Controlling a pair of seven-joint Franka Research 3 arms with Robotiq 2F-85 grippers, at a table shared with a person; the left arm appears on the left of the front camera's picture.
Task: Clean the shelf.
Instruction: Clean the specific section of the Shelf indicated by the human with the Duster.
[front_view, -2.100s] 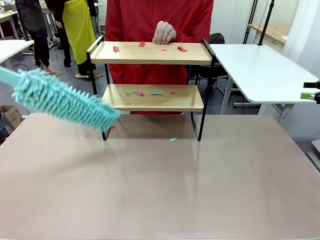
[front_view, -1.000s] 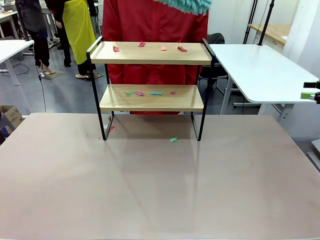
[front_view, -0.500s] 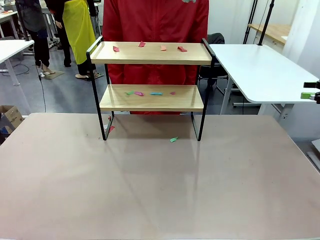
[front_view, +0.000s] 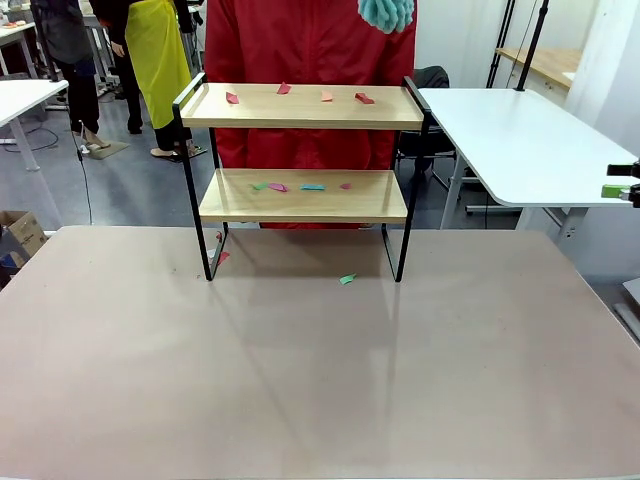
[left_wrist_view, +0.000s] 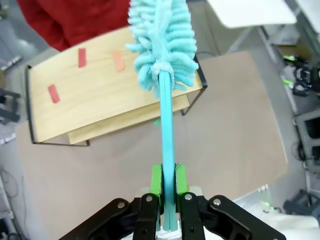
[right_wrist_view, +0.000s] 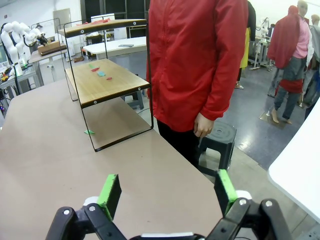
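Note:
The shelf (front_view: 300, 106) stands at the far middle of the brown table, two wooden boards on a black frame. Red and orange paper scraps (front_view: 364, 98) lie on its top board; green, pink and blue scraps (front_view: 313, 187) lie on the lower board. My left gripper (left_wrist_view: 168, 182) is shut on the handle of a teal fluffy duster (left_wrist_view: 162, 37), held high above the top board (left_wrist_view: 95, 95). The duster's tip (front_view: 385, 12) shows at the top of the front view. My right gripper (right_wrist_view: 167, 192) is open and holds nothing, off the table's right end, facing the shelf (right_wrist_view: 107, 85).
A person in a red coat (front_view: 310, 40) stands right behind the shelf, also near the table edge (right_wrist_view: 200, 60). A green scrap (front_view: 347, 279) and a red one (front_view: 222, 257) lie on the table (front_view: 320, 380) by the shelf's feet. A white table (front_view: 520, 140) stands at the right.
The duster rose from low at the shelf's left to high above it, and its tip now dips in at the top right. The person's hand behind the top board is gone.

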